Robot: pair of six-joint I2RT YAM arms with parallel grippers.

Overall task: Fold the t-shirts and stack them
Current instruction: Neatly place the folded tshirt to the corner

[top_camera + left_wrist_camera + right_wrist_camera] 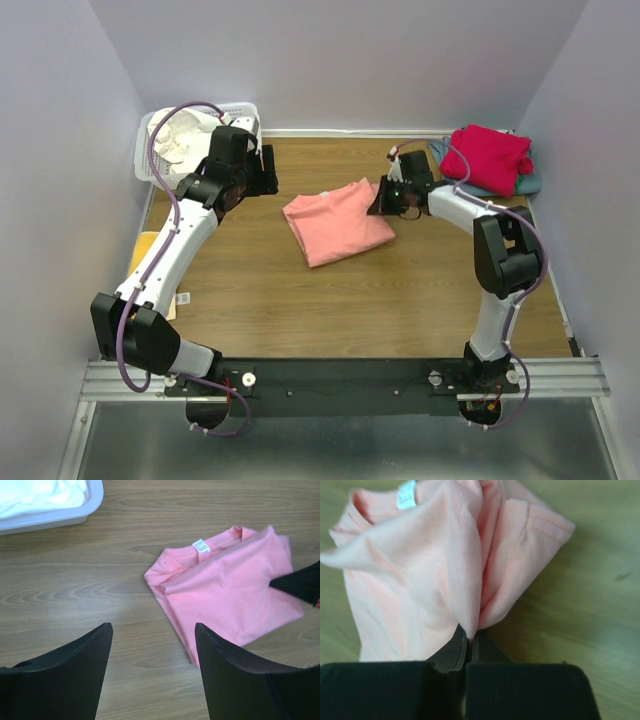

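Right gripper (469, 636) clenched tight on bunched right edge of salmon-pink shirt (335, 222), cloth pinched up between closed fingers. Shirt lay folded near middle of table (300, 310), slightly toward far edge (collar label facing up). Left gripper (152, 626) hovered apart from shirt's left side, jaws spread wide, holding nothing. Crimson-red shirt (488, 155) sat on grey-blue shirt (532, 183) at far right corner. White shirt (178, 148) lay inside basket (248, 108) at far left corner.

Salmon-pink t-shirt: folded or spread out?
Folded: the salmon-pink t-shirt lies as a compact layered rectangle. The right gripper is shut on one edge, bunching it.
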